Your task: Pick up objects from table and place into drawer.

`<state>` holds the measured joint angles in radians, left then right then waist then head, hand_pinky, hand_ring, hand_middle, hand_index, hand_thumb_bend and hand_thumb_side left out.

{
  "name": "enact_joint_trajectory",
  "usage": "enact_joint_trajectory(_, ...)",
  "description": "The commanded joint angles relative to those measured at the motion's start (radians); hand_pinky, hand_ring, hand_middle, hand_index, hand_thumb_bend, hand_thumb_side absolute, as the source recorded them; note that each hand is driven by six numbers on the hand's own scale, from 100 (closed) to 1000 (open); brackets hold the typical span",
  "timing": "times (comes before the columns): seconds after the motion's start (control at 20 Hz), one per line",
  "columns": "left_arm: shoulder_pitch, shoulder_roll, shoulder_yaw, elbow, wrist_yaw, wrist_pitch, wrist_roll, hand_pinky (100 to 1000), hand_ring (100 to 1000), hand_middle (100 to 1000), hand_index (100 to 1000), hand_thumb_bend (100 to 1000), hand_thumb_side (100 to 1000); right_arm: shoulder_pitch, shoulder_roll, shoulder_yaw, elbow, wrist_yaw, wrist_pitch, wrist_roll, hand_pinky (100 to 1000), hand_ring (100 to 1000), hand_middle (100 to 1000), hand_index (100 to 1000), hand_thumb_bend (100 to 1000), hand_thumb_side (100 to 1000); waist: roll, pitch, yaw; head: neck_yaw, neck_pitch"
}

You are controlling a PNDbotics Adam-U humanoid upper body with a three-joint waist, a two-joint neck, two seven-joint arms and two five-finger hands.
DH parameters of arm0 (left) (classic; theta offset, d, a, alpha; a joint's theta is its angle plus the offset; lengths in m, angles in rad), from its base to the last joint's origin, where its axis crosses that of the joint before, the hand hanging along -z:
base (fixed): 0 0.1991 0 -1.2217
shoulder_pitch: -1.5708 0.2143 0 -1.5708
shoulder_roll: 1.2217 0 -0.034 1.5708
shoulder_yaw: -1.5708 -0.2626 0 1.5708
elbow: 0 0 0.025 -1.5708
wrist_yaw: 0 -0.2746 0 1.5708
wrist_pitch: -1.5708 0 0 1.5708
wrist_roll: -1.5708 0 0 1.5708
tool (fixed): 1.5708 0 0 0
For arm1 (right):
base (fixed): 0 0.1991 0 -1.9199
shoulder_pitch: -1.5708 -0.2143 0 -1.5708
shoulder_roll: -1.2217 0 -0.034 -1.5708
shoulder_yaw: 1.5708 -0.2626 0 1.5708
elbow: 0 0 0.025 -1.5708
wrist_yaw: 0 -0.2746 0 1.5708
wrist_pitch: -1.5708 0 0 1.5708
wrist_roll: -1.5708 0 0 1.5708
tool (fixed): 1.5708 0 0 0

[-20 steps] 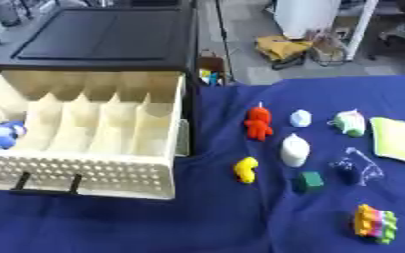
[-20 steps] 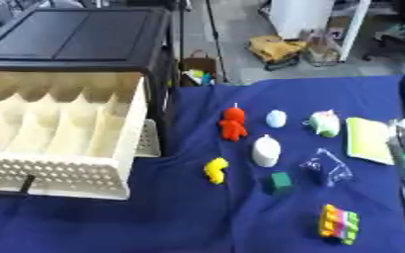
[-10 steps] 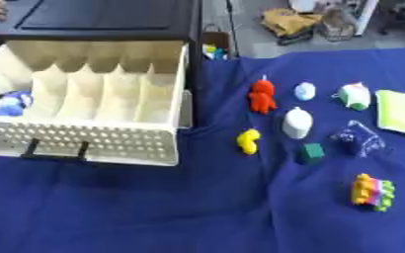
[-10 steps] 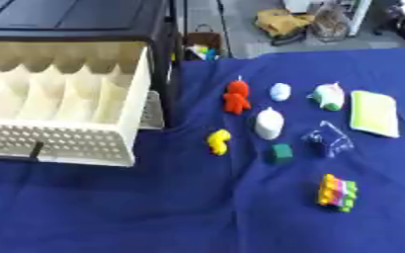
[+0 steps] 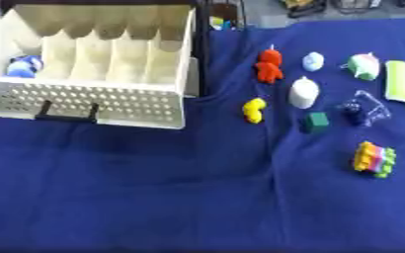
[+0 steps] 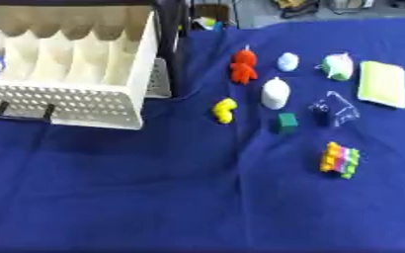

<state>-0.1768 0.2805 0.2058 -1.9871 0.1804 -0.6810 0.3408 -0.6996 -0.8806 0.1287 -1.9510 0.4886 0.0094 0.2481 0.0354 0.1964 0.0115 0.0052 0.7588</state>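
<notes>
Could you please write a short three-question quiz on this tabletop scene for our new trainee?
1. True or false: the small yellow toy is already inside the cream perforated plastic drawer.
2. Which lies nearest the drawer? A) the multicoloured block stack B) the yellow toy C) the pale green flat pad
3. Fill in: the small dark green cube sits just in front of the ____ egg-shaped object.

Key: 1 false, it lies on the blue cloth beside the drawer; 2 B; 3 white.
</notes>
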Motion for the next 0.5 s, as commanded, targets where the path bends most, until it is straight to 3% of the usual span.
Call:
enact_joint_trajectory(0.05, -0.005, 0.029, -0.001, -0.013, 0.001, 0.003, 0.001, 481, 642, 608, 811, 295, 987, -0.036, -0.060, 0.024, 0.018, 0.012, -0.003, 0.070, 770, 856, 847, 942, 588, 901, -0.003, -0.016, -0.002, -0.011, 0.003)
enact_joint_trajectory(0.5, -0.001, 0.031, -0.004, -0.013, -0.002, 0.009, -0.001, 481, 642, 608, 811, 293, 985, -0.112, -0.092, 0.098, 0.083, 0.056, -0.014, 0.263, 796, 881, 871, 983, 569, 863, -0.010, -0.016, -0.011, -0.096, -0.044)
